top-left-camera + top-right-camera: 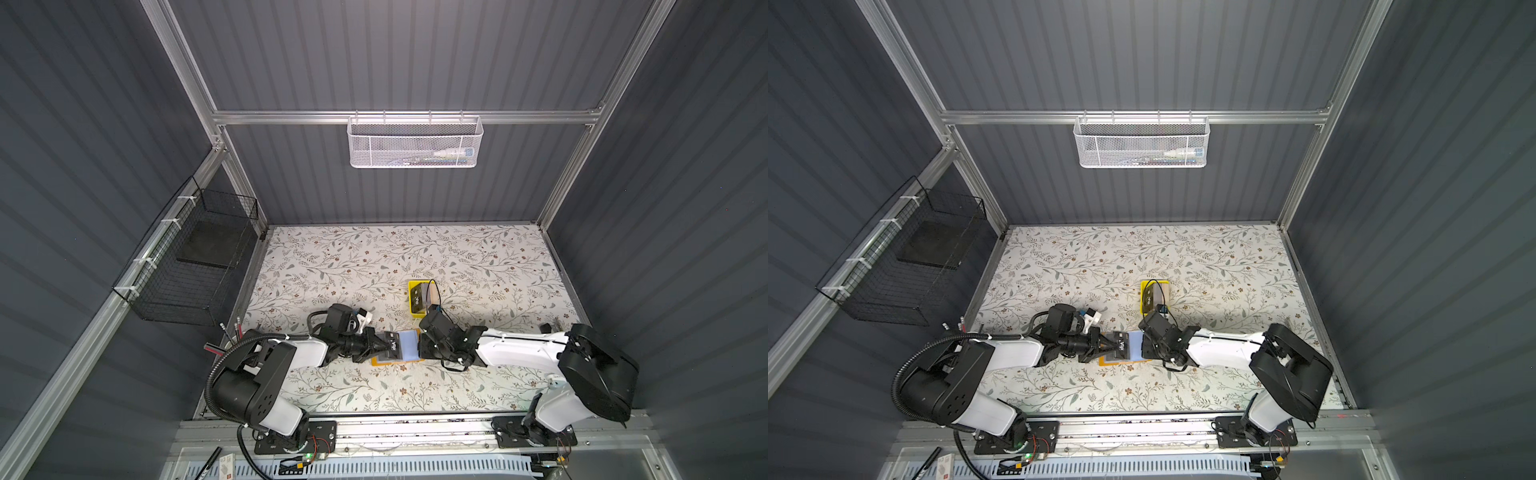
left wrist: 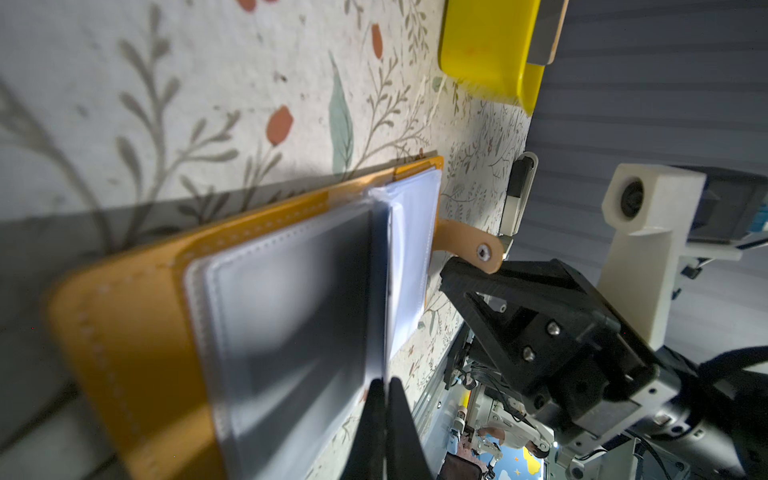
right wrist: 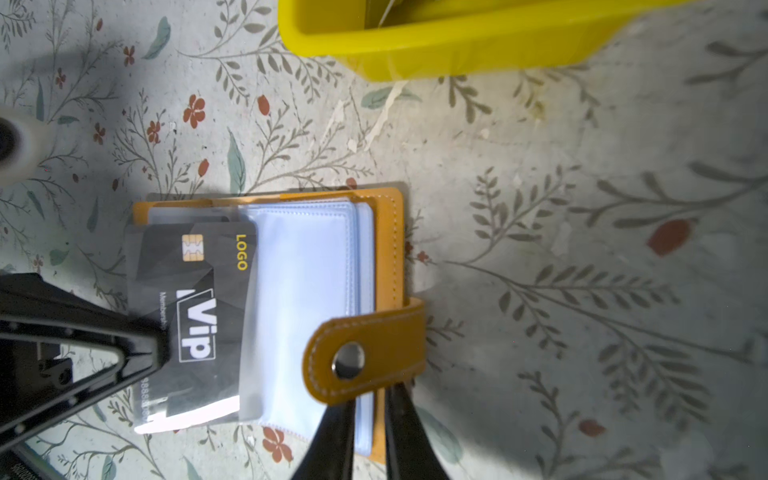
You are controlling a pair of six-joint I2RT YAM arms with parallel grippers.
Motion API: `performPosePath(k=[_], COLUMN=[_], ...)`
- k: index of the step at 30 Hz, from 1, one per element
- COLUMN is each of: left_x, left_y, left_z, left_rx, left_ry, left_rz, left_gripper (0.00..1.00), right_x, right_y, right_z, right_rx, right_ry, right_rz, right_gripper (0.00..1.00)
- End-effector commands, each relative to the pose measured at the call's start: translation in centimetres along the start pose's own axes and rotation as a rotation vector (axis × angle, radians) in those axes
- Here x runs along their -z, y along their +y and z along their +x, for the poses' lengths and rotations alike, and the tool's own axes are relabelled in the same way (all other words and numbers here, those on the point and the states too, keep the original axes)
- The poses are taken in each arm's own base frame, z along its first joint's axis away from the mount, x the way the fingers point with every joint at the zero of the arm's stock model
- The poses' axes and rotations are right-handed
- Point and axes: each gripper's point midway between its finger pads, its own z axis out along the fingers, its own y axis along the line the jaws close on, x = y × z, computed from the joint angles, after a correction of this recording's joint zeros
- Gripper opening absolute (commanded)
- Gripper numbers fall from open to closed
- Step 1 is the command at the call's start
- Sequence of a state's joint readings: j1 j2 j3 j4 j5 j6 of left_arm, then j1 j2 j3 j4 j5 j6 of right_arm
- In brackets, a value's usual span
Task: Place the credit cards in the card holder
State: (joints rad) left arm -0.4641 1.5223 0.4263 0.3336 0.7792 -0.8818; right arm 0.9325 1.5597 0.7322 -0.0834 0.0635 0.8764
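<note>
The mustard card holder lies open on the floral table, bluish sleeve pages up, also in both top views. A black "VIP" credit card is pinched by my left gripper, which is shut on its left long edge. The card's "LOGO" side sits just under a clear sleeve's open edge. My right gripper clamps the holder's opposite edge, pages and cover between its fingers, under the snap strap. More credit cards stand in the tray.
A small bright-yellow tray stands just behind the card holder, close to my right wrist. A white mesh basket hangs on the back wall. A black wire basket hangs on the left wall.
</note>
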Motion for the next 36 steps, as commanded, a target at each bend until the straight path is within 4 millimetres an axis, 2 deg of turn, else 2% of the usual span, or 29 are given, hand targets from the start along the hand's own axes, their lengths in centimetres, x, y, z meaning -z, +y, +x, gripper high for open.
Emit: performPosePath(k=[1,11,21,36], left_x=[0.1,0.9,1.0,0.3], left_y=[-0.4,0.2,0.8,0.4], left_z=[0.4,0.3,0.8,0.8], left_rx=[-0.025,0.005,0.026,0.03], left_ry=[0.019,-0.05,-0.049,-0.022], left_rz=[0.004,-0.029,-0.043,0.007], left_gripper=[0.0,0.0,0.0,0.0], right_x=[-0.5,-1.7,-2.0,-2.0], right_y=[0.8,-2.5,-2.6,-2.6], right_z=[0.2,1.9,2.2,2.3], right_rx=[0.032,0.005,0.012,0.011], right_ry=[0.024,0.071,0.083,0.082], right_rz=[-0.01,0.14,0.157,0.16], right_gripper=[0.18,0.14,0.13,0.13])
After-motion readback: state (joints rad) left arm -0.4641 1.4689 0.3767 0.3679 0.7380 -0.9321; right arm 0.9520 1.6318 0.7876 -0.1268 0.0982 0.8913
